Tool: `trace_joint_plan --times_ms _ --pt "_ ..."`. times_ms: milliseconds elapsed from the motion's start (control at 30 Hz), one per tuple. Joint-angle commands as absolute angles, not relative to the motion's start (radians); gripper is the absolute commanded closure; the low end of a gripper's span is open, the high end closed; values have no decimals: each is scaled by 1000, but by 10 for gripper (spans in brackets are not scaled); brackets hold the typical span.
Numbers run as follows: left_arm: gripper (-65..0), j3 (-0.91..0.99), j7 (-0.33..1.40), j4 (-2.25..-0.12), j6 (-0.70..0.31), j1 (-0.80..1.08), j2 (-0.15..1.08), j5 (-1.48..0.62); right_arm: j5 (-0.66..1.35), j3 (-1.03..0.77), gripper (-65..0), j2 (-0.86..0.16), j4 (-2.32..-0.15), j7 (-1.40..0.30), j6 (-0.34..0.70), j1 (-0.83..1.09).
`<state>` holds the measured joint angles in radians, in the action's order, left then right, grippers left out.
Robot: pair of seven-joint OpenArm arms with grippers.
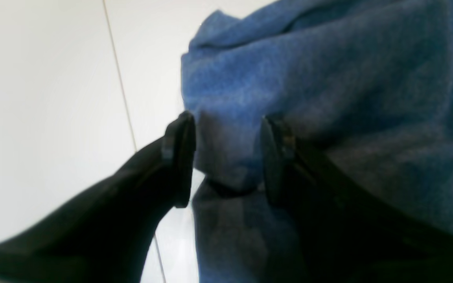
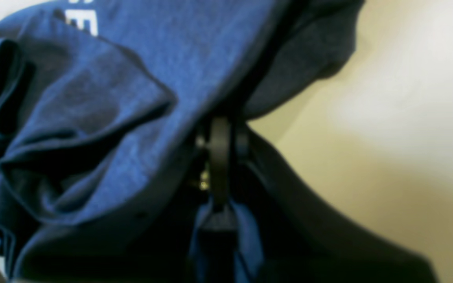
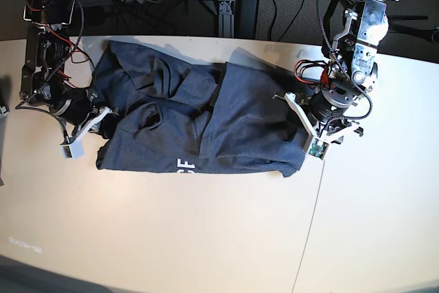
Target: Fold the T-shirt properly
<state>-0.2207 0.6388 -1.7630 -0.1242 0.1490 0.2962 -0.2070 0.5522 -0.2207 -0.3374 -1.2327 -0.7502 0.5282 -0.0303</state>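
- From the base view, you are looking down on the T-shirt (image 3: 199, 125), a blue-grey garment lying rumpled across the upper middle of a pale table (image 3: 171, 238)
- The shirt spreads wide from side to side, with deep folds bunched on its half at the left of the picture and a smoother panel on the other half
- A few white letters show at the shirt's near edge, close to its middle; the same lettering appears at the top of the right wrist view
- Your right gripper (image 2: 220, 157) sits at the shirt's edge on the left of the base view; its black fingers are pressed together with blue cloth pinched between them
- Your left gripper (image 1: 226, 157) sits at the shirt's opposite edge, on the right of the base view; its two black fingers (image 1: 181, 157) stand apart, with a fold of cloth lying below them
- In the left wrist view, one of those fingers is over bare table and the other is above the fabric
- A thin seam line (image 3: 312, 224) runs across the table near the left arm
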Motion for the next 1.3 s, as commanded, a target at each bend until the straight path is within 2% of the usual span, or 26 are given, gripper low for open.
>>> trace_joint_plan --times_ms 0,233,433,700,867,1267 --pt "-269 -205 626 -1779 -132 136 300 -223 469 -219 0 -349 -1227 -804 529 -25" --pt "-269 -44 638 -1779 -221 136 300 -323 524 -223 0 -349 -1235 -804 529 -25" --pt "-269 51 656 -1777 -229 139 300 -326 524 -256 0 -349 -1311 -804 529 -25" --pt "-269 52 654 -1660 -230 139 299 -326 524 -295 0 -349 -1452 -809 529 -25" --pt "-269 52 624 -1586 -286 139 299 -394 551 -294 0 -349 -1505 -809 529 -25" --pt "-269 -80 602 -1577 -289 136 263 -413 615 -290 0 -330 -1647 -812 531 -27"
